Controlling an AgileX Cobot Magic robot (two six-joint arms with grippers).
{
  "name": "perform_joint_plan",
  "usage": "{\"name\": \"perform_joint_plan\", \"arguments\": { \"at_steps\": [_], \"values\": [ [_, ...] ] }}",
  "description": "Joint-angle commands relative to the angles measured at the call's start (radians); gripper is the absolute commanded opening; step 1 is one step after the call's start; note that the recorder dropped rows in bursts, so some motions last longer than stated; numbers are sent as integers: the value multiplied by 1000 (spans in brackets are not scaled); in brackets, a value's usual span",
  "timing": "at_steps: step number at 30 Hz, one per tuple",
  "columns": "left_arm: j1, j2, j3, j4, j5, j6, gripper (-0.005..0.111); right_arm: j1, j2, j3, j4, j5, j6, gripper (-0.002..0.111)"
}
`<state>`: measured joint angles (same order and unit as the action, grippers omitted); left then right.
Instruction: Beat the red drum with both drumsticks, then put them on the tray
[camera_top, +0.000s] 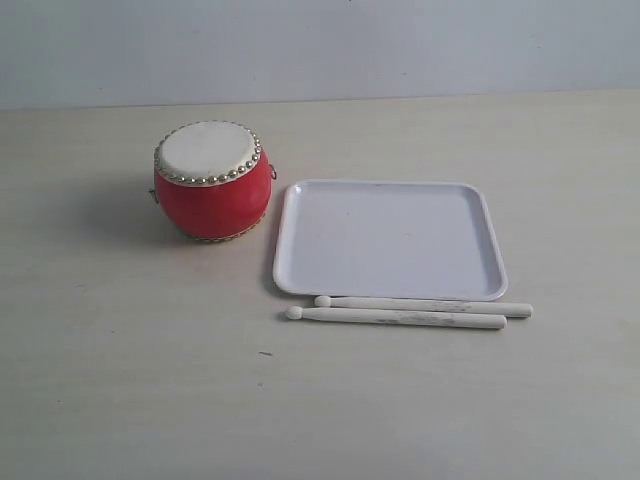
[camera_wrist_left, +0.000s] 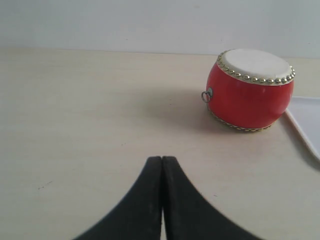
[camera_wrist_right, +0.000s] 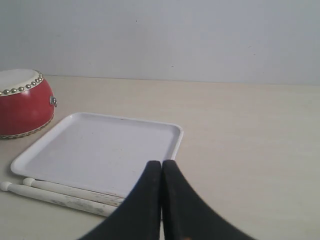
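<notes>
Left fingers (camera_wrist_left: 145, 200) pressed together, empty | right fingers (camera_wrist_right: 182, 200) likewise | 2 drumsticks (camera_wrist_right: 60, 198) near right fingers, untouched

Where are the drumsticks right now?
In the exterior view, the drumsticks lie side by side on the table along the near edge of the white tray, to the right of the red drum.

Table (camera_top: 120, 390): drum (camera_top: 210, 182), tray (camera_top: 390, 240), drumsticks (camera_top: 400, 318)

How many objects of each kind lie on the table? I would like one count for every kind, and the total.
Red drum: 1
Drumsticks: 2
Tray: 1
Total: 4
</notes>
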<state>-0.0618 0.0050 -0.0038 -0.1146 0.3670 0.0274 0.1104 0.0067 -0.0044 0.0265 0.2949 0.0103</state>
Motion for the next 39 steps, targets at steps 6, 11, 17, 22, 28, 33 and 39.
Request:
{"name": "perform_joint_plan", "arguments": {
  "at_steps": [6, 11, 17, 22, 28, 33, 39],
  "values": [
    [3, -5, 4, -4, -8, -4, 0, -5, -7, 4, 2, -11, -2, 0],
    [3, -5, 4, 6, -13, 25, 0, -5, -7, 4, 2, -11, -2, 0],
    [3, -5, 4, 6, -13, 23, 0, -5, -7, 4, 2, -11, -2, 0],
    [3, -5, 4, 6, -13, 23, 0, -5, -7, 4, 2, -11, -2, 0],
    [3, -5, 4, 6, -13, 23, 0, -5, -7, 4, 2, -11, -2, 0],
    [3, -5, 4, 6, -13, 23, 0, -5, -7, 4, 2, -11, -2, 0],
    [3, -5, 4, 8, -64, 92, 0, -5, -7, 4, 2, -11, -4, 0]
  ]
}}
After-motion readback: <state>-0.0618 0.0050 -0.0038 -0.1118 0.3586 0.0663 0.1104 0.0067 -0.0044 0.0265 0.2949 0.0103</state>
